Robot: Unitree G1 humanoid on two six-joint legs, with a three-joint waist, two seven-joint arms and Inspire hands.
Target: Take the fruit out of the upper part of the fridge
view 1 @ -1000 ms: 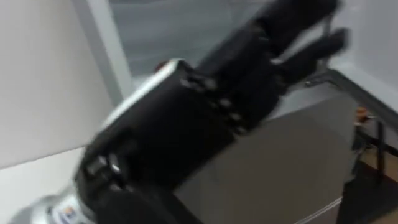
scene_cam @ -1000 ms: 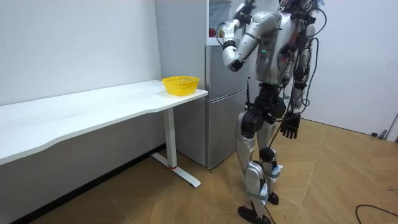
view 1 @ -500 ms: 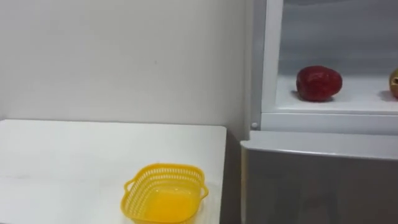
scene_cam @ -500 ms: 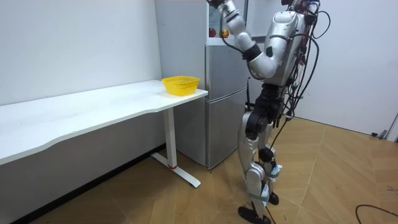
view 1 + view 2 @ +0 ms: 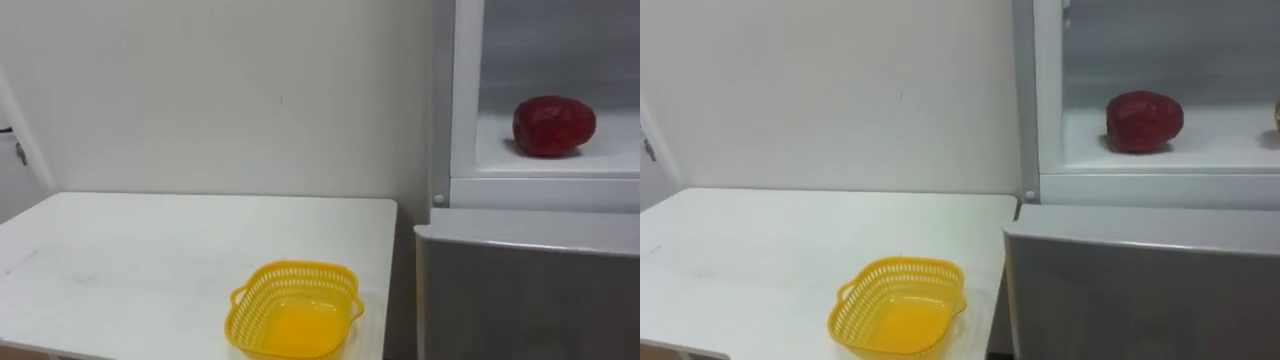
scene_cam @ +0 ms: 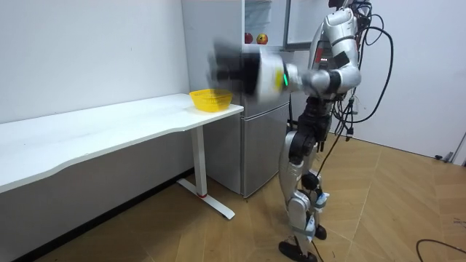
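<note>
Left hand (image 6: 227, 68) blurred | basket (image 5: 298, 268) on white table (image 5: 130, 250) | fridge (image 5: 520, 290) open

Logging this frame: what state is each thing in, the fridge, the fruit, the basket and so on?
upper fridge compartment: open, inside visible.
lower fridge door: shut.
red fruit: resting on the upper shelf, untouched.
orange fruit: on the same shelf, beside the red one.
yellow basket: upright on the white table, empty.
left hand: held out before the fridge, grasp unreadable.

left arm: stretched forward | left robot hand (image 6: 229, 69): at chest height
</note>
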